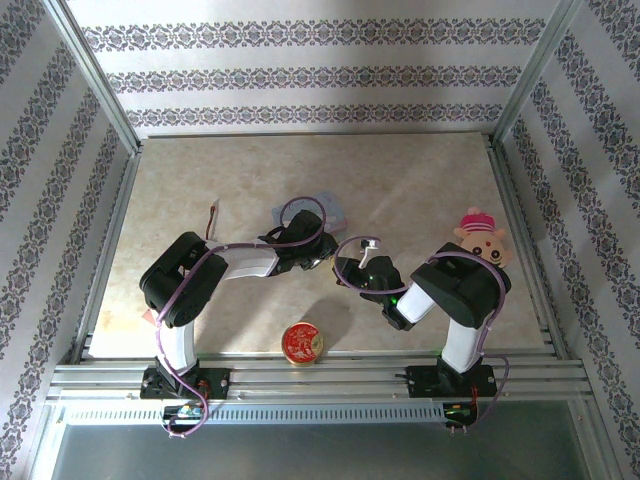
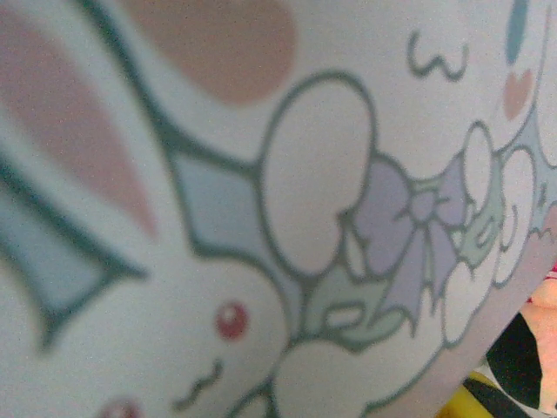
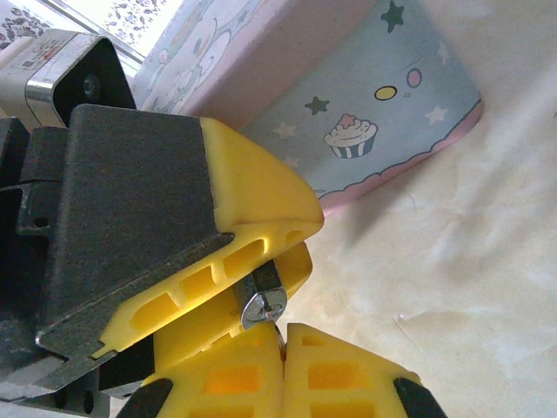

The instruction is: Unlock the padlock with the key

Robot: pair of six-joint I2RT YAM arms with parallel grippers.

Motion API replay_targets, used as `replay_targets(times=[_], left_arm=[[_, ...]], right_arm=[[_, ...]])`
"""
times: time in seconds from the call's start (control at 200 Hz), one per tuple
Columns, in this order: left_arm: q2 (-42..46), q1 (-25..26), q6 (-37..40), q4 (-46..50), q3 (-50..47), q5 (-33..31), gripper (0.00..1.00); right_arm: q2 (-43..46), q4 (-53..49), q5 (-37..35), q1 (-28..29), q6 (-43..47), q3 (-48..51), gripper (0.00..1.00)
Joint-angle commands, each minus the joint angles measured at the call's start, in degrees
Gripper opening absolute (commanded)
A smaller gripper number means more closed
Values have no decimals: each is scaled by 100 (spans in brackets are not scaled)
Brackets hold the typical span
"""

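The box (image 3: pixel 383 104) was pastel blue, pink-edged, star-printed; the tin (image 1: pixel 301 342) red and gold; the right gripper (image 3: pixel 283 335) yellow-fingered.

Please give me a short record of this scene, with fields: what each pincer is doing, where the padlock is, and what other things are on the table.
left pincer: shut on a small dark piece with a round silvery face, likely the padlock
right pincer: fingers nearly together, tips just below the padlock
blue box: lying on the table, close behind both pincers
red tin: near edge, between the arm bases
plush toy: right side, apart from the pincers
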State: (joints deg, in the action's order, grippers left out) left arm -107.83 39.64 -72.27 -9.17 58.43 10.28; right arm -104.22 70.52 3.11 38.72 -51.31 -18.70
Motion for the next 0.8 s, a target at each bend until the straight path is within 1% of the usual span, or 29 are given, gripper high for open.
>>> replay_targets(times=[0.0,0.025,0.205,0.375,0.415,0.445,0.525,0.555,0.575,0.625,0.635,0.655,0.675,0.69,0.795], left_arm=[[-124,112,-324,266,-184,763,0],[-121,122,-310,271,-176,771,0],[-168,200,-219,337,-77,878,0],[-175,203,-251,167,-149,992,1],[-175,186,-291,-15,-219,1035,5],[-172,177,-313,-158,-266,1073,11],[-148,143,-295,-427,-347,1123,37],[-142,133,-274,-461,-357,1111,41],[-136,136,-251,-463,-352,1105,47],[-122,123,-175,-446,-333,1101,50],[-113,123,-163,-446,-335,1099,54],[-107,128,-137,-445,-337,1092,57],[-91,123,-125,-450,-337,1086,62],[-86,123,-108,-460,-350,1082,63],[19,82,-1,-481,-438,978,65]], right_arm=[[-96,252,38,-48,-40,-64,0],[-106,247,63,-49,-35,-257,0],[-242,247,265,-93,-48,-633,0],[-304,293,304,-95,-96,-736,0],[-296,328,287,-99,-102,-707,0],[-283,347,263,-98,-114,-674,0],[-235,357,221,-101,-133,-590,0],[-217,349,201,-101,-133,-562,0],[-206,353,184,-100,-150,-545,0],[-203,357,164,-99,-174,-520,0],[-203,357,163,-101,-183,-514,0],[-199,357,163,-100,-179,-512,0],[-203,357,155,-108,-189,-503,0],[-203,357,154,-107,-191,-501,0],[-228,366,163,-105,-223,-536,0]])
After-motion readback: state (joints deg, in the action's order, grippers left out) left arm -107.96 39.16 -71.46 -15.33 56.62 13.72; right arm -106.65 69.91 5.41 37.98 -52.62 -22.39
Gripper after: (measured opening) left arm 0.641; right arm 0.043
